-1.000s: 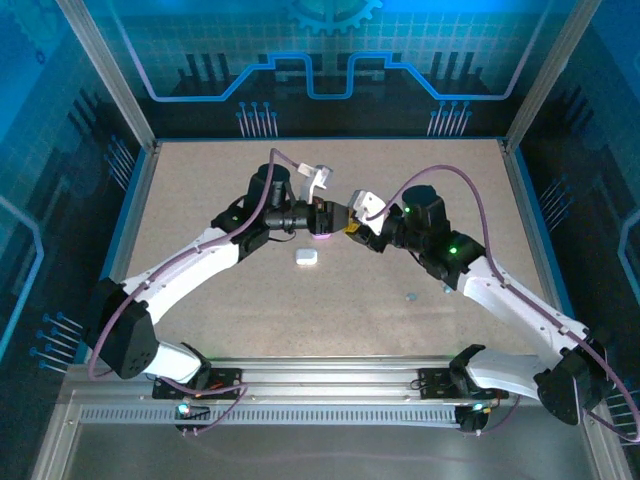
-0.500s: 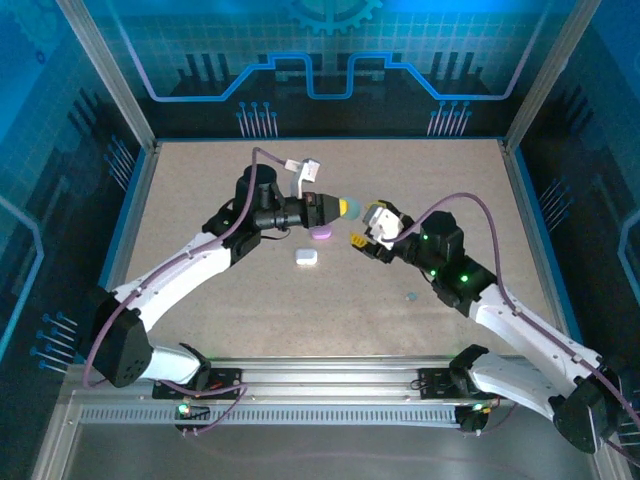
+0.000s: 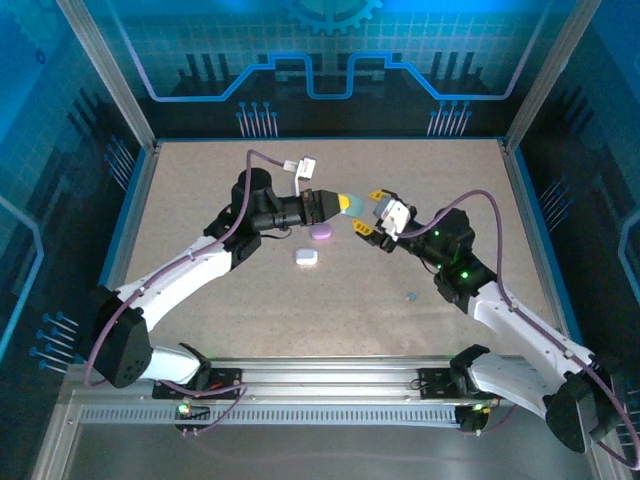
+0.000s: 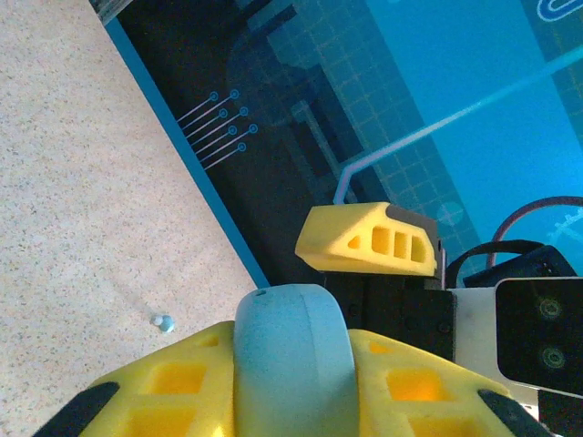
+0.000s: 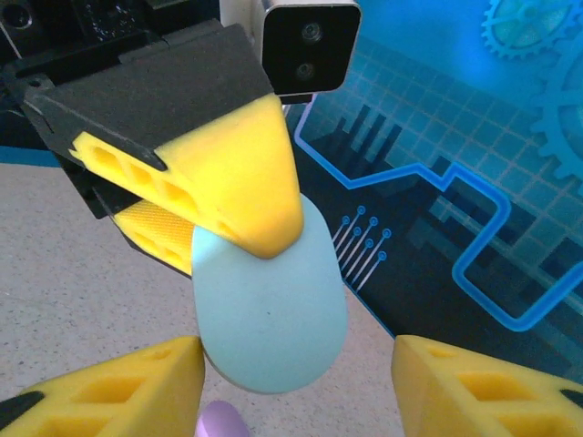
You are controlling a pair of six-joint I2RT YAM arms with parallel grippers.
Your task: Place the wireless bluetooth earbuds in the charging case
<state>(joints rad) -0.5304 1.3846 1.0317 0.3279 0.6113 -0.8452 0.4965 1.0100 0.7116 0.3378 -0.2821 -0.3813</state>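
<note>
White-shelled arms: both rise from the near rail and bend inward, meeting nose to nose above mid-desk.
Teal bud (image 3: 409, 296): lies alone on the desk (image 3: 450, 180), near the right forearm; the left wrist view also catches it, tiny on the speckled surface.
White case (image 3: 306, 257): on the desk, below the left wrist.
Purple case (image 3: 321, 232): just beyond it, under the two pincers.
Left pincer (image 3: 339, 205): level, clamped on a pale teal case (image 5: 269, 309) held clear of the desk.
Right pincer (image 3: 366, 212): spread wide, facing that case; the right wrist view shows its yellow fingers (image 5: 105, 387) standing apart from the case on either side.
</note>
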